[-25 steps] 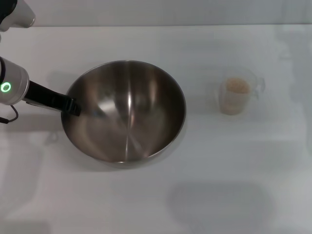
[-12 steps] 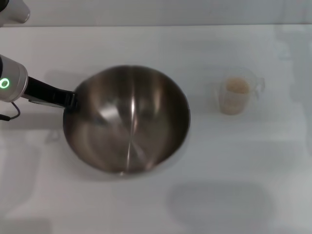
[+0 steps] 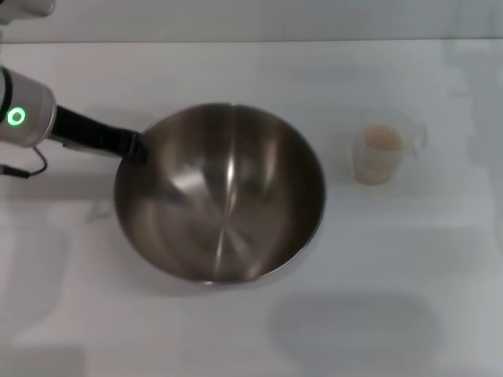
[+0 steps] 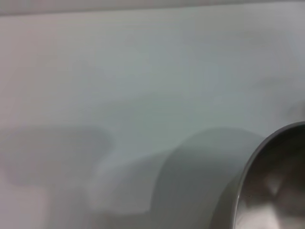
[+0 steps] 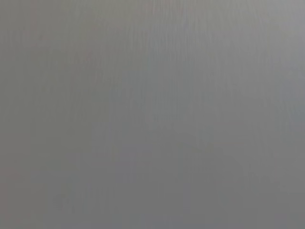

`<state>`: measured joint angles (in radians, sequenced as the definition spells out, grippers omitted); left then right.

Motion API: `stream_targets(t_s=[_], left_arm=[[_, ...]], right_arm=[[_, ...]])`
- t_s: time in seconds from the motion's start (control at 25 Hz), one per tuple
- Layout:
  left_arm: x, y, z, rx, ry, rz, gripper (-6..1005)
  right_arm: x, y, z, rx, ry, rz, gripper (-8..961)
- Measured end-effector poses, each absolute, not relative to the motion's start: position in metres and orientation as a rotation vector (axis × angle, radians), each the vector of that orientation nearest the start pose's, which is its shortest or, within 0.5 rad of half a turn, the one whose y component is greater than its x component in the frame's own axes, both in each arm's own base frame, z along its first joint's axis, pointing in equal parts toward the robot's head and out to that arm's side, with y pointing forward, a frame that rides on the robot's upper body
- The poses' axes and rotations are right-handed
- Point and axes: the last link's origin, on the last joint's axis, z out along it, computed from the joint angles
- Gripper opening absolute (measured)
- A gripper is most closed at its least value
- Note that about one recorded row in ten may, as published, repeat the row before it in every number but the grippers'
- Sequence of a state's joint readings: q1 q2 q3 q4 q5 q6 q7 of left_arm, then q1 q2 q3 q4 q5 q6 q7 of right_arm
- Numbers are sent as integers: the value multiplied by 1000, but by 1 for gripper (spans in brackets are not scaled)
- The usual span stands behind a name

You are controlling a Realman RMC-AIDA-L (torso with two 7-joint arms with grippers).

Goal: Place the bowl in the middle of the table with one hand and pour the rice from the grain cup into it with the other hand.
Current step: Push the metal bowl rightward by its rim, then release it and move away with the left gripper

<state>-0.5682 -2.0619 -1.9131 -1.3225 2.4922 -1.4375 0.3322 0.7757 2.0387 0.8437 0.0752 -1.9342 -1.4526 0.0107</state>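
The large steel bowl (image 3: 224,192) sits a little left of the middle of the white table (image 3: 251,330). My left gripper (image 3: 132,146) comes in from the left and is shut on the bowl's left rim. Part of the bowl's rim also shows in the left wrist view (image 4: 271,181). The clear grain cup (image 3: 383,148) stands upright to the right of the bowl, apart from it, with pale rice (image 3: 382,139) inside. My right gripper is out of view; its wrist view shows only a plain grey surface.
The table's far edge (image 3: 251,41) runs along the top of the head view. A soft shadow (image 3: 354,330) lies on the table at the front right.
My left gripper has moved the bowl to the right, toward the middle of the table. The grain cup has not moved.
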Motion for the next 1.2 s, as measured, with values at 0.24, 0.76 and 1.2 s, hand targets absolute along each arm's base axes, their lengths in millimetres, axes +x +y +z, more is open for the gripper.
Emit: stream_targets(t_s=[0.24, 0.76, 1.2], left_arm=[[-169, 387, 25, -2349, -1283, 57, 38], [-151, 414, -8, -2376, -1209, 89, 44], [-163, 419, -13, -2342, -1211, 139, 48]], right_arm=[[227, 415, 74, -1249, 106, 951, 572], [229, 414, 74, -1247, 108, 946, 573], [229, 414, 75, -1246, 106, 946, 573]])
